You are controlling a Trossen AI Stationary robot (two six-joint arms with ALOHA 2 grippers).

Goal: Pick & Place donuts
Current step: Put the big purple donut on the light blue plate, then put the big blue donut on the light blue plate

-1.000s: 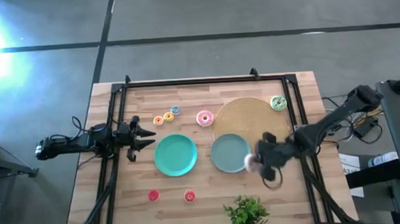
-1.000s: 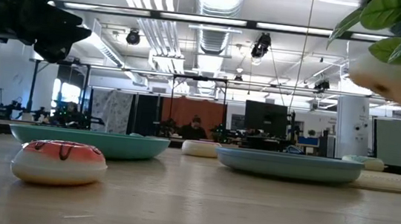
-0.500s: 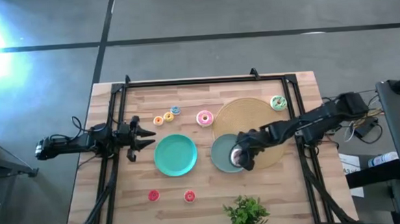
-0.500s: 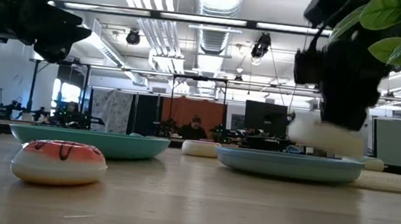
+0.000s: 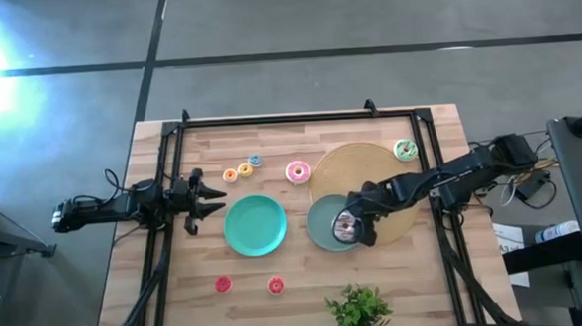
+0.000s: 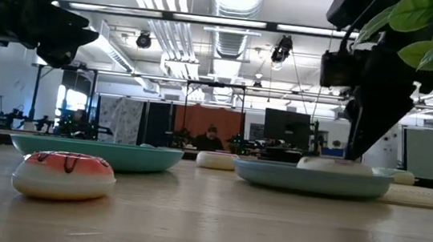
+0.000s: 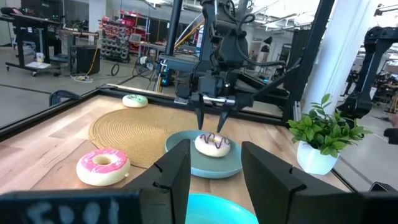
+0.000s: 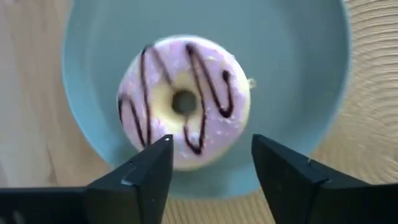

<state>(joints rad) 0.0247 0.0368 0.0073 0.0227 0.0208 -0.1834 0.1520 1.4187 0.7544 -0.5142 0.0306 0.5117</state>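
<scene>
The wooden table fills the middle of the high view, and the tan woven mat lies in its upper right part. Two teal plates sit side by side at centre: the bare left plate and the right plate, which overlaps the mat's lower left edge. The right gripper hangs over that right plate with its fingers spread apart and nothing between them. Half a second ago it carried the white donut just above the plate; now the donut, streaked with dark icing, lies flat on the plate below the parted fingers, so this placement looks done. The left gripper waits at the left of the table, fingers apart, unmoved. Other donuts remain off the plates: the pink donut just left of the mat, the green donut at the mat's upper right, small ones at upper centre-left, and two red ones along the lower edge. A potted plant stands at the bottom.
</scene>
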